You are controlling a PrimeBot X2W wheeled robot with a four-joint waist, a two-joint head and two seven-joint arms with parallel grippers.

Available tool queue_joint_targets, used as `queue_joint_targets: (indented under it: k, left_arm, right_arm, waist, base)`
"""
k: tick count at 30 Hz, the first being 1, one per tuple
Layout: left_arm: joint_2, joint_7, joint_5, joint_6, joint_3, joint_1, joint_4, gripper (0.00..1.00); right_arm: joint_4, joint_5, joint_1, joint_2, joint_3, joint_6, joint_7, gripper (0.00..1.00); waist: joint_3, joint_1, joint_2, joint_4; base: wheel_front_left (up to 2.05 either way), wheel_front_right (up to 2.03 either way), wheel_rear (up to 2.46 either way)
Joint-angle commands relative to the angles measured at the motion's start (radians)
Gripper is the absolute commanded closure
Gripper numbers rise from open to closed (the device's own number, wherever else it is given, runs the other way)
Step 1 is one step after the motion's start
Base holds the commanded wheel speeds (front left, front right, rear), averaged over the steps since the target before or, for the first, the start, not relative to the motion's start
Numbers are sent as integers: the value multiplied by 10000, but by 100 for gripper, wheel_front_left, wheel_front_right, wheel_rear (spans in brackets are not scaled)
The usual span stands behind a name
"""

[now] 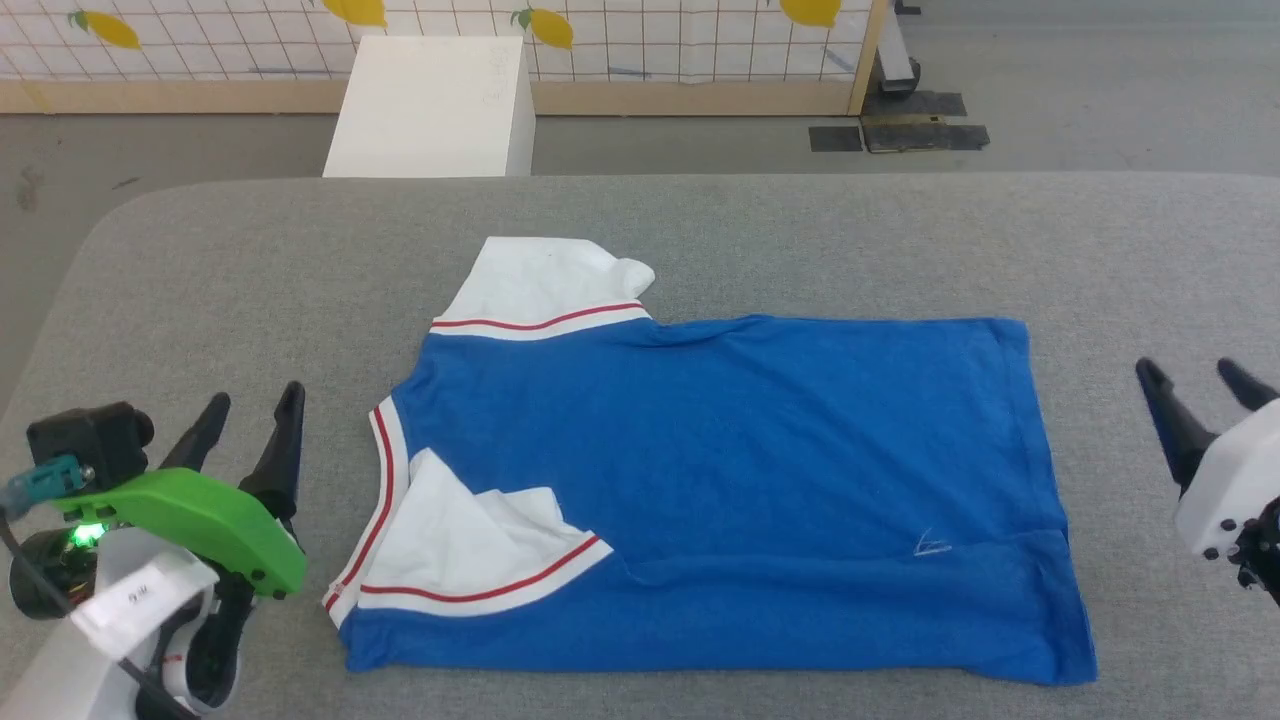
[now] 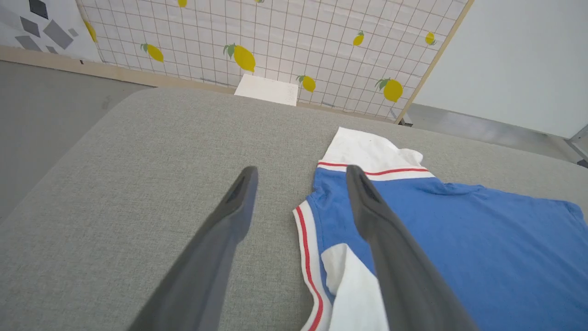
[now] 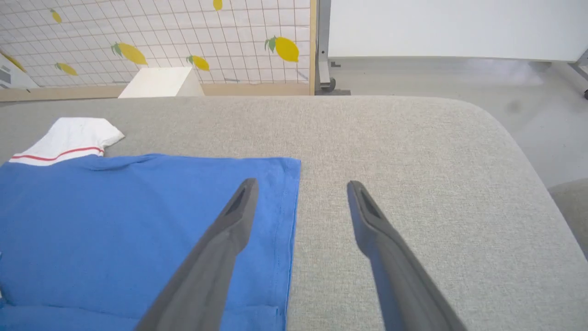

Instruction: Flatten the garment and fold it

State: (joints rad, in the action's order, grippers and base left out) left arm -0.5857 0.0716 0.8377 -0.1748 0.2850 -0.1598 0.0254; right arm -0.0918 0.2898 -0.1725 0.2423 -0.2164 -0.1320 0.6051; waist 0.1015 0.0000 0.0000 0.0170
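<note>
The left hand (image 1: 255, 398) is held empty, fingers apart, just beside the collar of the shirt (image 1: 720, 480), which is spread flat on the grey surface (image 1: 250, 260). The right hand (image 1: 1187, 370) is likewise held apart, near the hem. One white sleeve is folded inward.

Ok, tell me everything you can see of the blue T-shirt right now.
The garment is a bright blue, soft T-shirt lying nearly flat on the grey fabric table, red-striped white collar toward the robot's left, hem toward its right. The far white sleeve sticks out; the near sleeve is folded onto the blue body. A strip along the near edge looks folded over. Only the table touches it; the left gripper and right gripper, both open, stand off either end.
</note>
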Motion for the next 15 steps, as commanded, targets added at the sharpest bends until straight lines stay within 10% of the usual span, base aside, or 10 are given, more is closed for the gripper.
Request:
queue_joint_targets:
  k: [1,15]
  left_arm:
    - [162,-400,-178,72,-9,-128,-109,0]
    - [1256,-3235,-1641,539,7,-732,-1358,0]
  right_arm:
    - [84,-60,-145,-86,-77,13,-430,0]
    - [908,-184,-114,-351,-347,13,-3017,0]
  waist:
    - [38,0,0,16]
    - [742,0,0,144]
  base:
    - [0,0,0]
    - [0,0,0]
